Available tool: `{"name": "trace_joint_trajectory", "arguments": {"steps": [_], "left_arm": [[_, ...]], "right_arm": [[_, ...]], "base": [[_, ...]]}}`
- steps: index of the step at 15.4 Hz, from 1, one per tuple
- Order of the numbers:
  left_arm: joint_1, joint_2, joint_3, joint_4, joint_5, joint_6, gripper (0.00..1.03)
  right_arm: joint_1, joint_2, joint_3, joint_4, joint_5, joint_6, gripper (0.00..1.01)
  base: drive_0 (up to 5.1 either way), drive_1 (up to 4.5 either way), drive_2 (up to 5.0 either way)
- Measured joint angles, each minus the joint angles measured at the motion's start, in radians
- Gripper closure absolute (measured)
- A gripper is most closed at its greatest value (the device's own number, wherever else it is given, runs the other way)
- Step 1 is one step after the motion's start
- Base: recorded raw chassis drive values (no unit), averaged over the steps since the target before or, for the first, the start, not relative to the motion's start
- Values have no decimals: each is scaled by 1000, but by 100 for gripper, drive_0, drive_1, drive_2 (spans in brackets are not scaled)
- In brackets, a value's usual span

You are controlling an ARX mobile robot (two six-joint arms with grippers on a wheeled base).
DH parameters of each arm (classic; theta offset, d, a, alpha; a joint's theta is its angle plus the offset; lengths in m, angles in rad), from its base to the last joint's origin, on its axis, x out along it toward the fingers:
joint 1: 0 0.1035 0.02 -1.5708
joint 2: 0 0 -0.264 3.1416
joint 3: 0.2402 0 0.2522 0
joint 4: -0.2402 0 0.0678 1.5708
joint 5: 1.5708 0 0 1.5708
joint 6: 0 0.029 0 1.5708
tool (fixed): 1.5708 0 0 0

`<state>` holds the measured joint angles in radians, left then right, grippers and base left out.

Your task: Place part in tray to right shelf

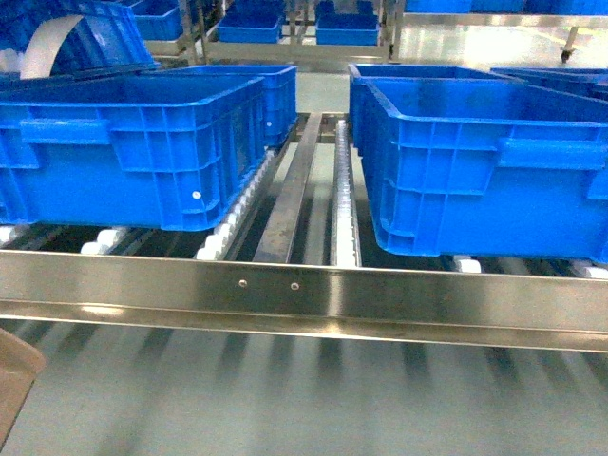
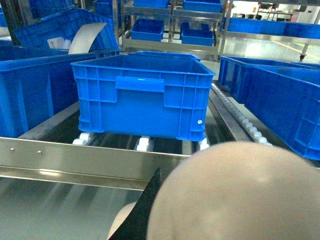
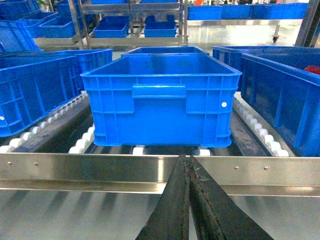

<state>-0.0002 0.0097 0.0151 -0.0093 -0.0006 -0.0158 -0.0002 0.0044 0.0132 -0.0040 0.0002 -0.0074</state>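
My right tool (image 3: 190, 200) has its black fingers pressed together, empty, just short of the shelf's front rail (image 3: 100, 167). At my left tool, whose grip I cannot tell, the beige tray (image 2: 240, 195) fills the lower view, a dark finger (image 2: 145, 210) at its edge. I cannot see the part. Beyond the rail, blue crates (image 1: 142, 142) sit on white rollers (image 1: 237, 214), an open lane between them down the middle.
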Motion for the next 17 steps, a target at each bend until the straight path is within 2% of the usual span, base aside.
{"name": "trace_joint_trajectory", "arguments": {"steps": [3,5,7,10,12,13,17], "left_arm": [[0,0,0,0,0,0,89],[0,0,0,0,0,0,89],[0,0,0,0,0,0,89],[0,0,0,0,0,0,89],[0,0,0,0,0,0,89],[0,0,0,0,0,0,89],[0,0,0,0,0,0,89]], "right_arm": [[0,0,0,0,0,0,99],[0,0,0,0,0,0,94],[0,0,0,0,0,0,76],[0,0,0,0,0,0,32],[0,0,0,0,0,0,8],[0,0,0,0,0,0,3],[0,0,0,0,0,0,3]], "base": [[0,0,0],[0,0,0],[0,0,0],[0,0,0],[0,0,0],[0,0,0],[0,0,0]]}}
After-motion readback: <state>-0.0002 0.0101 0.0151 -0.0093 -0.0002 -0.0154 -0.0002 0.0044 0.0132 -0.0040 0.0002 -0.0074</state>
